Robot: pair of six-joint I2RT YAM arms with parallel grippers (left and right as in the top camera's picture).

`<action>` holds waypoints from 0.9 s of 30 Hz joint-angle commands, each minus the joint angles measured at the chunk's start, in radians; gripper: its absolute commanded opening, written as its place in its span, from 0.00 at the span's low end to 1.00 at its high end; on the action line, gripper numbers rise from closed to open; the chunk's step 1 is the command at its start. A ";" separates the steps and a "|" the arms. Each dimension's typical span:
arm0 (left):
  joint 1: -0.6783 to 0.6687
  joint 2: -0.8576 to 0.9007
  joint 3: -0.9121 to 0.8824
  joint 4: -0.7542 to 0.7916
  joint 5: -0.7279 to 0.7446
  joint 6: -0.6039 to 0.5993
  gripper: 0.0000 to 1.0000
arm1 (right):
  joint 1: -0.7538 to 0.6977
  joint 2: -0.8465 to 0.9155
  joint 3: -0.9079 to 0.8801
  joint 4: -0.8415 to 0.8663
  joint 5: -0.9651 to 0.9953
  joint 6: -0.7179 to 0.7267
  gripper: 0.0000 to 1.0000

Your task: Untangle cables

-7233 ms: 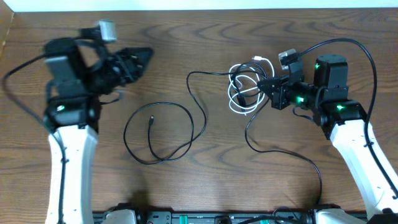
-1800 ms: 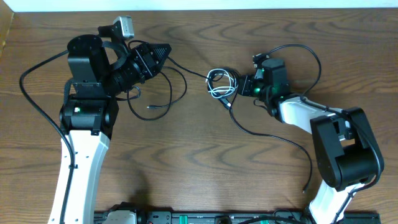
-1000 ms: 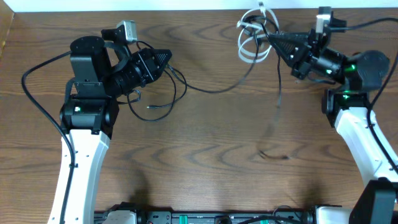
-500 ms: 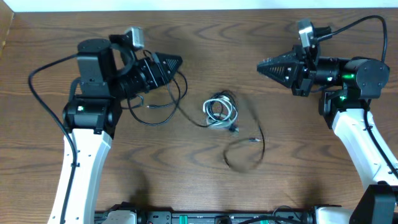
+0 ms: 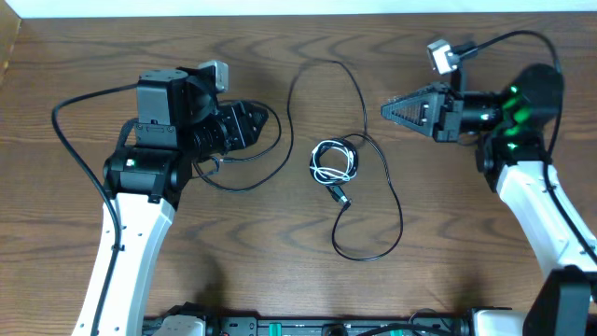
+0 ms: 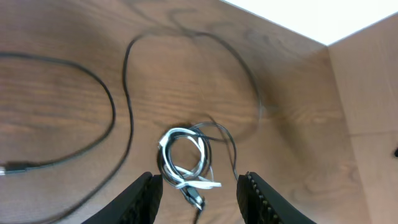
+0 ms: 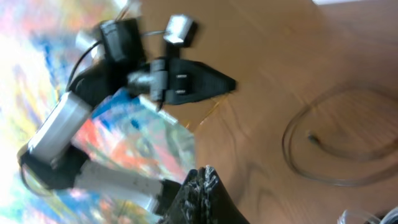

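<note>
On the wooden table [image 5: 280, 280], the white cable [image 5: 334, 161], just dropped by the now shut, empty right gripper [image 5: 390, 110], lies coiled mid-table, seemingly still snagged in the black cable [image 5: 401, 219], while the left gripper [image 5: 261, 119] stands part-open, empty.

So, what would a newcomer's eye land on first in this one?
The small coil of white cable at the middle of the table, with the thin black cable apparently tangled into it and sprawling in wide loops above and below. On either side, the left tool and right tool point inward at the coil, neither holding anything; the left is open, the right shut.
</note>
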 commanded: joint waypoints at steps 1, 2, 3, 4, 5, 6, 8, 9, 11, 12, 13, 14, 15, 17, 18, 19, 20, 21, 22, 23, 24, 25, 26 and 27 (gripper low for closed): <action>0.001 0.006 0.013 -0.005 -0.041 0.024 0.44 | 0.003 0.060 -0.005 -0.145 0.160 -0.204 0.01; 0.001 0.006 0.013 -0.016 -0.042 0.024 0.44 | 0.003 0.073 -0.005 -0.205 0.209 -0.244 0.01; 0.001 0.006 0.012 -0.024 -0.042 0.025 0.45 | 0.003 0.080 -0.005 -0.243 0.243 -0.271 0.01; 0.001 0.006 0.010 -0.032 -0.042 0.025 0.46 | 0.003 0.091 -0.005 -0.310 0.307 -0.320 0.01; 0.001 0.007 0.005 -0.034 -0.040 0.024 0.46 | 0.005 0.095 -0.005 -0.372 0.365 -0.376 0.01; 0.001 0.008 -0.003 -0.033 -0.023 0.025 0.49 | 0.009 0.095 -0.005 -0.416 0.404 -0.420 0.02; -0.001 0.023 -0.020 -0.034 0.047 0.053 0.51 | 0.024 0.093 -0.003 -0.520 0.497 -0.522 0.07; -0.002 0.037 -0.022 -0.038 0.081 0.069 0.52 | 0.032 0.093 -0.002 -0.562 0.533 -0.558 0.08; -0.005 0.072 -0.022 -0.042 0.125 0.080 0.53 | 0.051 0.093 0.000 -0.641 0.613 -0.626 0.13; -0.006 0.091 -0.022 -0.040 0.146 0.080 0.53 | 0.062 0.093 0.000 -0.679 0.660 -0.657 0.17; -0.006 0.113 -0.022 -0.040 0.171 0.080 0.54 | 0.077 0.093 0.000 -0.721 0.715 -0.694 0.24; -0.006 0.136 -0.022 -0.040 0.195 0.081 0.54 | 0.092 0.093 0.000 -0.757 0.759 -0.730 0.26; -0.009 0.163 -0.022 -0.040 0.220 0.089 0.54 | 0.109 0.093 0.000 -0.789 0.798 -0.764 0.27; -0.013 0.221 -0.022 -0.041 0.265 0.103 0.54 | 0.144 0.093 0.001 -0.846 0.880 -0.819 0.27; -0.017 0.254 -0.022 -0.042 0.278 0.103 0.54 | 0.161 0.093 0.002 -0.867 0.910 -0.841 0.28; -0.023 0.283 -0.022 -0.041 0.290 0.103 0.54 | 0.178 0.093 0.004 -0.885 0.938 -0.863 0.29; -0.027 0.314 -0.022 -0.041 0.299 0.106 0.54 | 0.200 0.093 0.006 -0.902 0.970 -0.886 0.31; -0.032 0.341 -0.022 -0.041 0.299 0.106 0.54 | 0.217 0.093 0.008 -0.912 0.998 -0.898 0.33; -0.040 0.373 -0.022 -0.041 0.299 0.106 0.54 | 0.238 0.093 0.012 -0.925 1.034 -0.908 0.36; -0.047 0.401 -0.022 -0.041 0.299 0.106 0.55 | 0.253 0.093 0.013 -0.930 1.061 -0.912 0.40; -0.053 0.428 -0.022 -0.040 0.299 0.106 0.56 | 0.273 0.093 0.013 -0.936 1.099 -0.918 0.42; -0.064 0.467 -0.022 -0.036 0.299 0.106 0.58 | 0.295 0.093 0.013 -0.938 1.143 -0.918 0.44; -0.070 0.491 -0.022 -0.032 0.299 0.106 0.58 | 0.309 0.093 0.013 -0.940 1.171 -0.919 0.44; -0.076 0.513 -0.022 -0.027 0.299 0.106 0.58 | 0.321 0.093 0.013 -0.939 1.201 -0.918 0.44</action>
